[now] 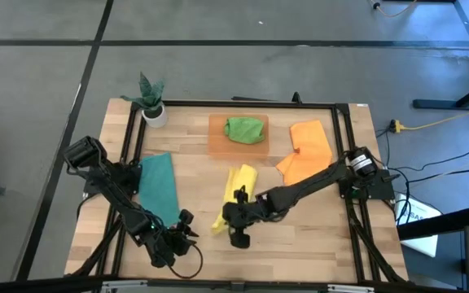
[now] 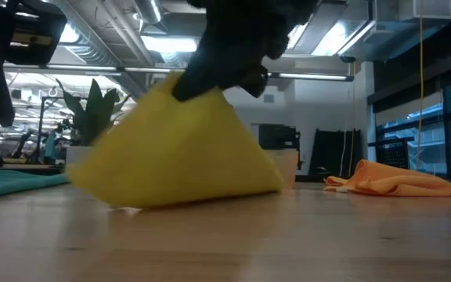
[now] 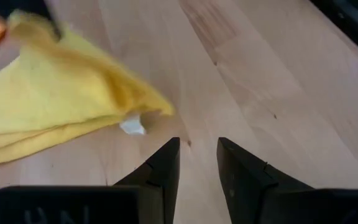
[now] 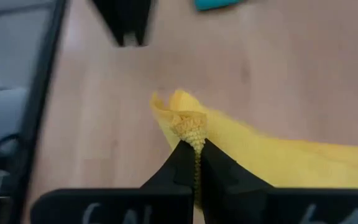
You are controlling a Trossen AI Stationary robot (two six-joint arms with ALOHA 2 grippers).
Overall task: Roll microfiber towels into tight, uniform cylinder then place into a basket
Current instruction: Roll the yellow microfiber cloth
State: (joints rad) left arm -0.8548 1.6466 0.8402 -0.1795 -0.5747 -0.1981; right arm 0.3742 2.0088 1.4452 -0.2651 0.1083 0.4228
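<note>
The yellow towel point(image 1: 238, 185) lies folded at the table's middle, with its near end raised into a peak point(image 2: 202, 102). My right gripper point(image 1: 230, 214) reaches in from the right and is shut on that end. My left gripper point(image 1: 187, 225) hovers near the front edge, left of the yellow towel point(image 3: 55, 106), narrowly open and empty. A green towel point(image 1: 245, 129) sits in the orange basket point(image 1: 216, 145) at the back. An orange towel lies at the right. A teal towel point(image 1: 158, 187) lies flat at the left. My right gripper pinches a bunched bit of the yellow towel's near end point(image 4: 190, 126) between its two fingers point(image 4: 219, 168); several layers are gathered there. The fingers come slanting down from the table's right. The held end is lifted into a peak, and the towel's lower edge point(image 2: 186, 196) rests on the table.
A small white pot with a green plant point(image 1: 151, 104) stands at the back left corner. A black frame rail point(image 1: 243, 103) runs around the table. A white tag point(image 3: 132, 126) sticks out of the yellow towel. Bare wood point(image 1: 308, 232) lies at the front right.
</note>
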